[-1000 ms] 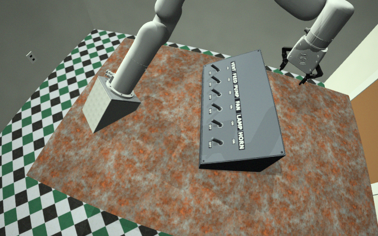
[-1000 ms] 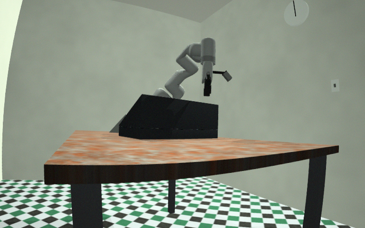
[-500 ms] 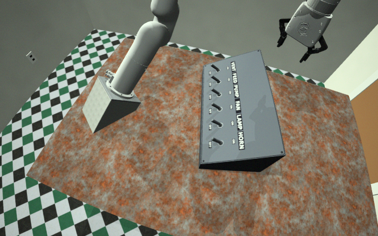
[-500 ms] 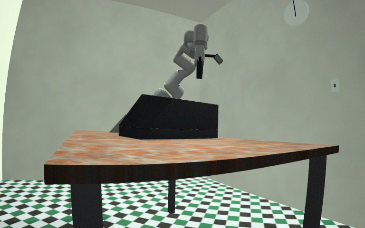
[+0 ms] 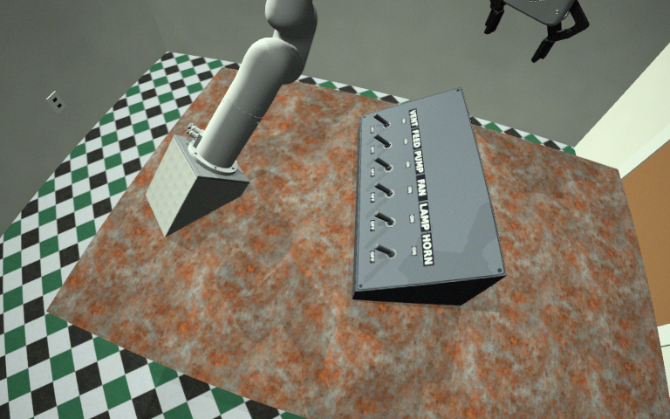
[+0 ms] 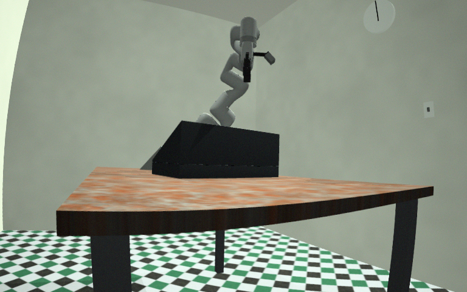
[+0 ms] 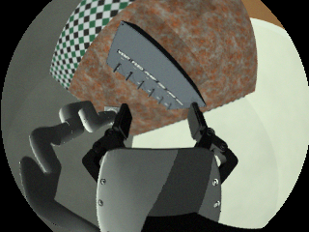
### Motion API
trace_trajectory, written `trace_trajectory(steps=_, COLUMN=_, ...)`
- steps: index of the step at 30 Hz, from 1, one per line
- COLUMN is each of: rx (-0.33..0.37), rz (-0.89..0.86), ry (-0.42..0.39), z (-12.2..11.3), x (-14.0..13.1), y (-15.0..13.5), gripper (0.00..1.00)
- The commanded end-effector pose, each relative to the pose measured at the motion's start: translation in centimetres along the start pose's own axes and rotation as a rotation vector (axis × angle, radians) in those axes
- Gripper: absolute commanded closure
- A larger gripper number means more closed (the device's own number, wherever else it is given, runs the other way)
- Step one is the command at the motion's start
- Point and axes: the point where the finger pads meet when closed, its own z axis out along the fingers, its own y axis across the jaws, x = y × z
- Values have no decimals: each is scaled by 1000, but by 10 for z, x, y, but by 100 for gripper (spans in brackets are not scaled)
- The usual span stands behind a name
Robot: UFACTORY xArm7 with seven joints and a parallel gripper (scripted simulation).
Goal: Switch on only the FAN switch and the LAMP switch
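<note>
A grey sloped console (image 5: 427,195) stands on the rust-patterned table. It carries a row of toggle switches labelled VENT, FEED, PUMP, FAN, LAMP and HORN. The FAN toggle (image 5: 384,188) and the LAMP toggle (image 5: 385,218) both lean toward their OFF marks, as do the other toggles. My gripper (image 5: 529,34) is open and empty, high above the console's far end, near the top right of the top view. In the exterior view my gripper (image 6: 246,70) hangs well above the console's dark back (image 6: 220,149). In the wrist view the console (image 7: 151,72) lies far below my fingers.
The arm's base box (image 5: 190,189) sits on the table to the left of the console. The table edge (image 6: 241,215) and a checkered floor (image 5: 44,197) surround the work area.
</note>
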Motion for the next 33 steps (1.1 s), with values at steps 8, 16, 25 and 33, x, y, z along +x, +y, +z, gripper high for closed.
trace_trajectory(steps=8, rx=4, rz=-1, ry=0, z=-30, x=-12, y=-12, gripper=0)
trace_trajectory(steps=16, rx=-18, rz=58, ry=55, z=-42, x=-22, y=-32, gripper=0)
trace_trajectory(steps=25, rx=-67, rz=208, ry=204, z=-58, x=-42, y=-94, gripper=0)
trace_trajectory(steps=33, rx=-97, rz=316, ry=316, z=-53, x=-51, y=-149, gripper=0)
